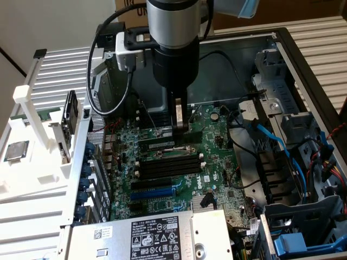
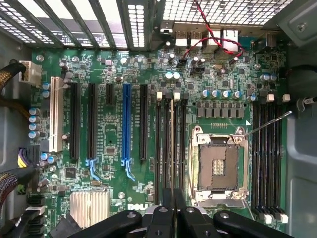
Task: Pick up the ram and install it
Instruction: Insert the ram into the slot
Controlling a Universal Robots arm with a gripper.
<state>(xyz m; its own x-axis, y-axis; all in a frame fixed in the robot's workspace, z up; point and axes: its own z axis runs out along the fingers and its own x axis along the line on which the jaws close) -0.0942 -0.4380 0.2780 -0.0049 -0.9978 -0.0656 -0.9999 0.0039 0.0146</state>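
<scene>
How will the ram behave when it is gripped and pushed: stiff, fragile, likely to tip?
Likely stiff: the ram is a flat circuit board. Probably light, being thin and narrow. It may tilt when pushed, since the fingers meet it only near its middle.

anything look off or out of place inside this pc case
The processor socket on the motherboard is empty, its metal lever swung out to one side, and a square silver processor chip sits outside the case on the white rack.

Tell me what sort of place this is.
Probably a robotics workbench for computer assembly: an open desktop case with its motherboard bare, a robot gripper hanging over the memory slots, and a white parts rack beside the case.
</scene>
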